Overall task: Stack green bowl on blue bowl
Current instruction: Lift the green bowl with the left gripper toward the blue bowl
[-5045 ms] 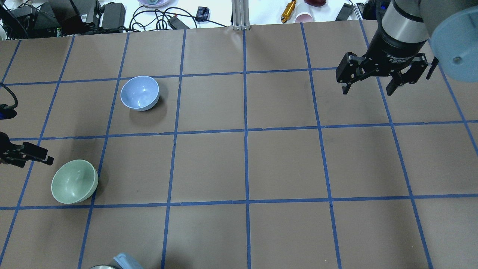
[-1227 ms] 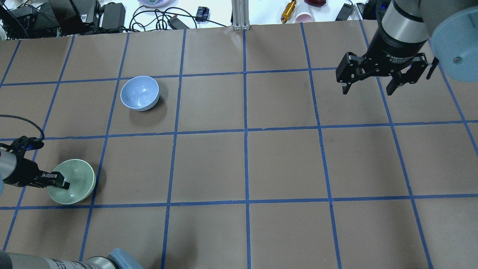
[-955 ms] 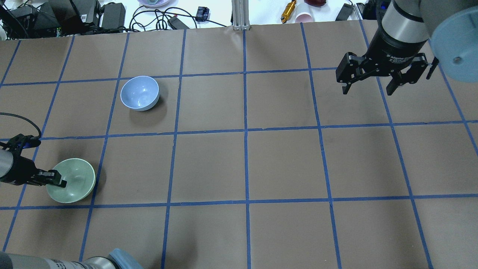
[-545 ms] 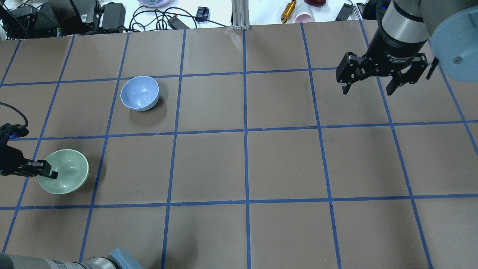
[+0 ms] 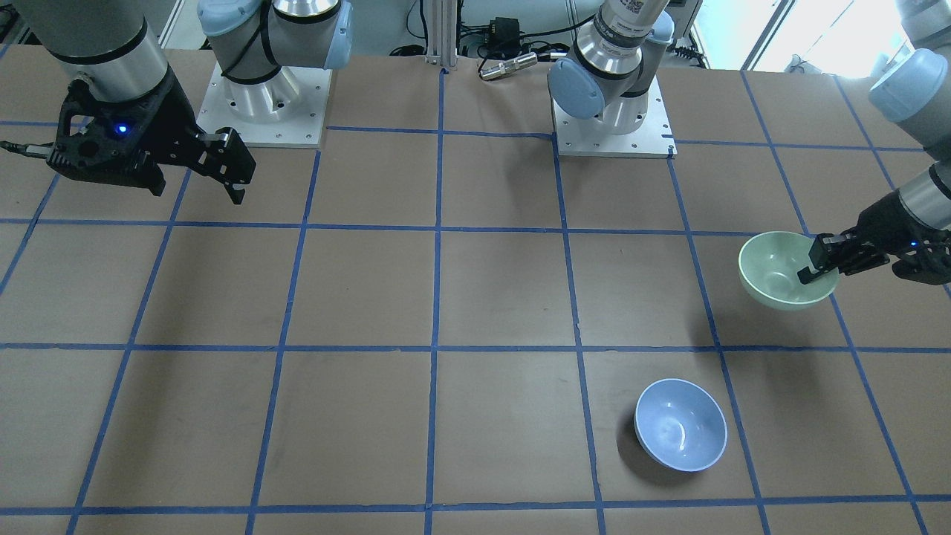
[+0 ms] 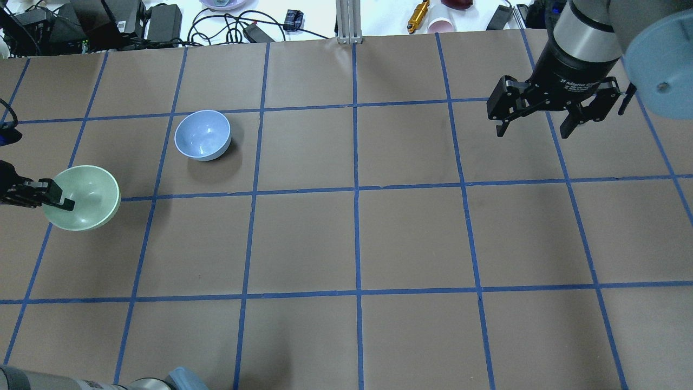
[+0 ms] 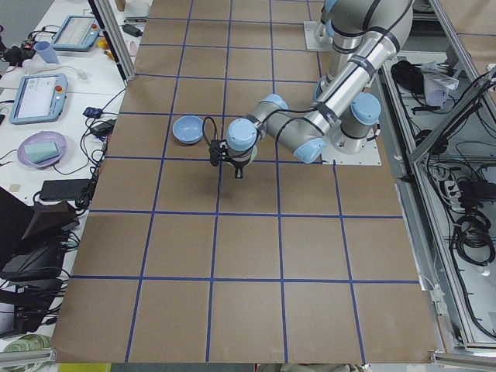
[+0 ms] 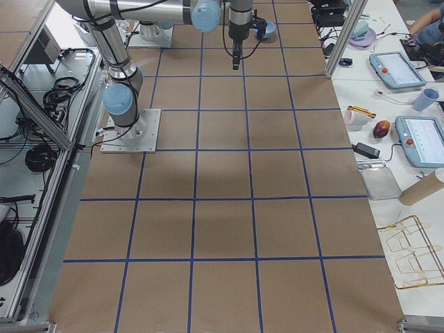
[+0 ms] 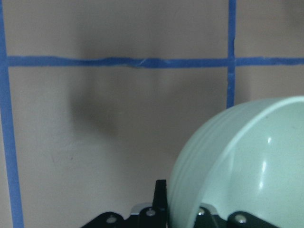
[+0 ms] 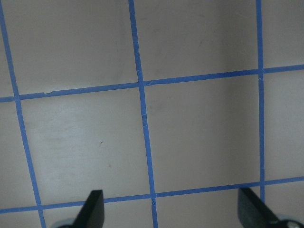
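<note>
Brown paper covers the table (image 6: 411, 238), ruled into large squares by blue tape (image 6: 355, 162). The paper is matte and faintly scuffed.

At the table's left edge, about midway along it, the left gripper (image 6: 54, 199) is clenched on the green bowl (image 6: 86, 197). One black finger is inside the wall and the other outside, pinching the rim on the side nearest that edge. The bowl is small, round and pale mint, smooth and glossy, with a lighter rim and faint rings on its outer wall. It is held clear of the paper with its mouth up, tipped slightly, and its soft shadow lies on the table to one side.

Further toward the far edge, and a little right of it, the blue bowl (image 6: 203, 135) stands upright on the paper. It is much the same size, pale periwinkle, shiny inside, with a thin light rim. The two bowls are near each other but apart.

Near the far right corner the right gripper (image 6: 533, 130) hangs above the table, black fingers spread wide and gripping nothing.

Beyond the far edge runs a white bench (image 6: 379, 16) with tangled black cables (image 6: 216, 24), a ribbed aluminium post (image 6: 346, 21) and a pink cup (image 6: 441, 24).
</note>
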